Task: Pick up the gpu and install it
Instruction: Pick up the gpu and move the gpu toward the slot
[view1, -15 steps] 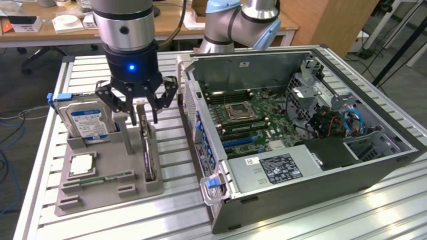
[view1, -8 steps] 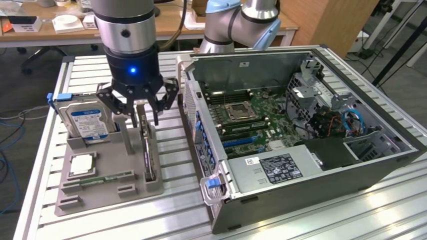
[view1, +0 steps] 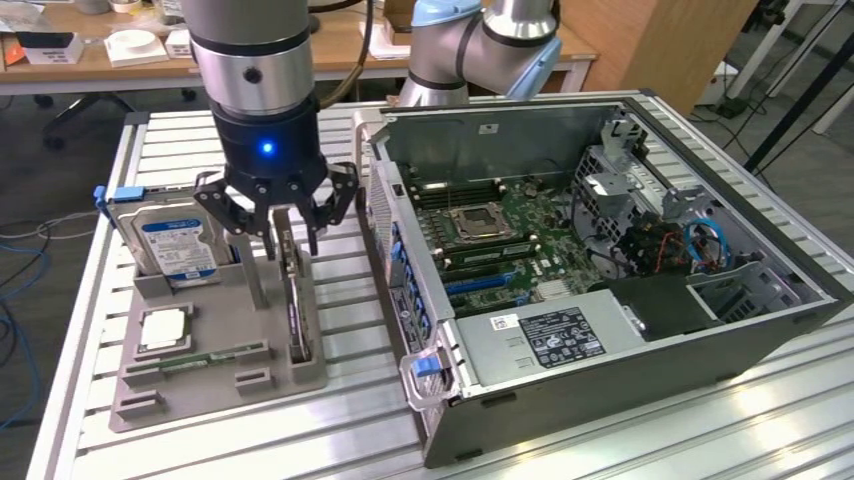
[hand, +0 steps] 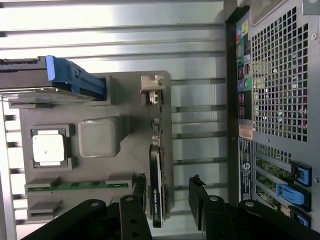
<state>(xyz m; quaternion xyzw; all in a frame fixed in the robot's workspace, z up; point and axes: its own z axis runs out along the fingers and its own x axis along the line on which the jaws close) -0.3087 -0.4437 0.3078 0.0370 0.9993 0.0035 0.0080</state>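
While the big computer case (view1: 627, 250) sits open on the exterior view's right, I look at the grey tray (view1: 200, 385) beside it. The gpu (view1: 296, 300) stands on its edge in a slot of that tray. My gripper (view1: 278, 220) hangs over it, fingers wide apart, one on each side, holding nothing. For a good grab, I think I must keep the card in the middle, stay straight, and squeeze softly.

The gripper (hand: 167, 186) had its jaws apart, either side of the gpu (hand: 156, 175) standing on edge in a grey holder (hand: 127, 85)
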